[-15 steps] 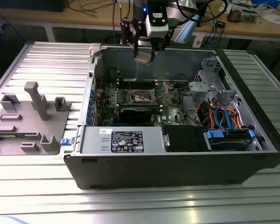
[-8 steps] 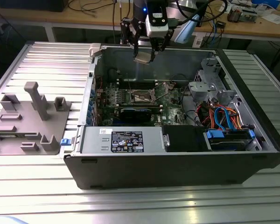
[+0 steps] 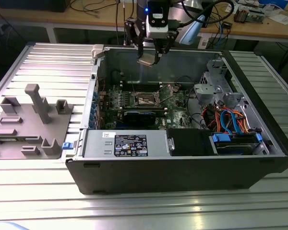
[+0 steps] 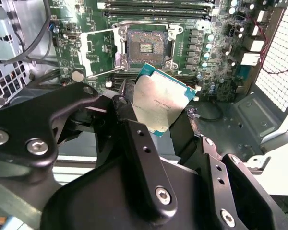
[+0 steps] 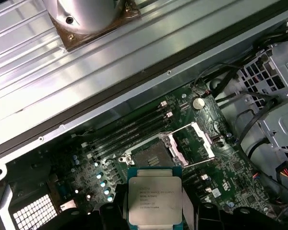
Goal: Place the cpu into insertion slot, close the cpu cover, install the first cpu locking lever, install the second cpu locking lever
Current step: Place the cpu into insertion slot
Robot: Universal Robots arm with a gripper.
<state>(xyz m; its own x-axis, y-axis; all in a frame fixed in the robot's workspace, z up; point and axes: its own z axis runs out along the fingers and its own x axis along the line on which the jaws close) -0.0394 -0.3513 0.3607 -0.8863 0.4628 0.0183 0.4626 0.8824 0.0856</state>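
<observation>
**Chip aloft, socket open and waiting**

The black two-fingered gripper (image 3: 149, 56) hangs high over the rear wall of the open dark metal computer case (image 3: 182, 167), and it is not empty. It's pinching the small flat square cpu with the dull silver metal top (image 4: 158, 105), one finger on each of two opposite edges. In both wrist views the silver face is turned up toward the cameras, a thin green border showing around it. Holding it by the edges looks like the sensible choice, since it keeps the fingers off the underside and lets the chip go down flat.

On the green circuit board (image 4: 216, 43) sits the insertion slot, a dark square socket with a silvery rim (image 4: 145, 47). It is bare, with nothing seated in it. The cpu cover, a thin silvery frame plate with a square window (image 4: 98, 52), is swung back on its hinge just beside the socket, which leaves the way in open.

In the exterior view the cpu (image 3: 147, 61) rides well above the slot (image 3: 147, 99) and is offset toward the case's back wall. In the first wrist view the chip (image 5: 153, 199) hangs just short of the socket (image 5: 149, 154), so it is not yet lined up over it.
</observation>
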